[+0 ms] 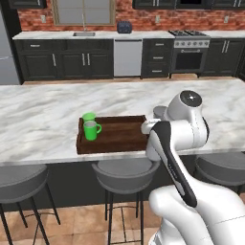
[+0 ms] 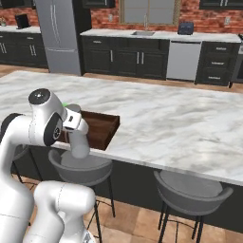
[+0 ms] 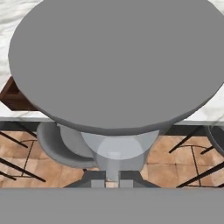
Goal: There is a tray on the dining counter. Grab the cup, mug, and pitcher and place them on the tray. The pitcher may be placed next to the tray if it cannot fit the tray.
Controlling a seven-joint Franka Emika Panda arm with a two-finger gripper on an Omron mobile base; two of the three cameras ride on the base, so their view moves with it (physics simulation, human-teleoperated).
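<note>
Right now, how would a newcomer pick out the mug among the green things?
Start at the long marble dining counter and find the dark wooden tray near its front edge. At the tray's left end stand two green vessels; the mug is the nearer one, with a loop handle, unlike the handleless cup behind.

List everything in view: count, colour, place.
rectangular dark brown wooden tray: 1, on the marble island, near its front edge
bright green cylindrical mug with loop handle: 1, in the tray's left end
bright green handleless tumbler: 1, at the tray's back left corner, behind the mug
tall grey pitcher with darker round lid: 1, held in front of the island edge, beside the tray's right end
white grey-veined marble island counter: 1, across the middle
grey round stools: 3, under the island's front edge
steel dishwasher: 1, back wall
steel oven range: 1, back wall, right
white robot arm: 1, over the tray's right end
fingers: 2, dark, shut on the pitcher
</note>
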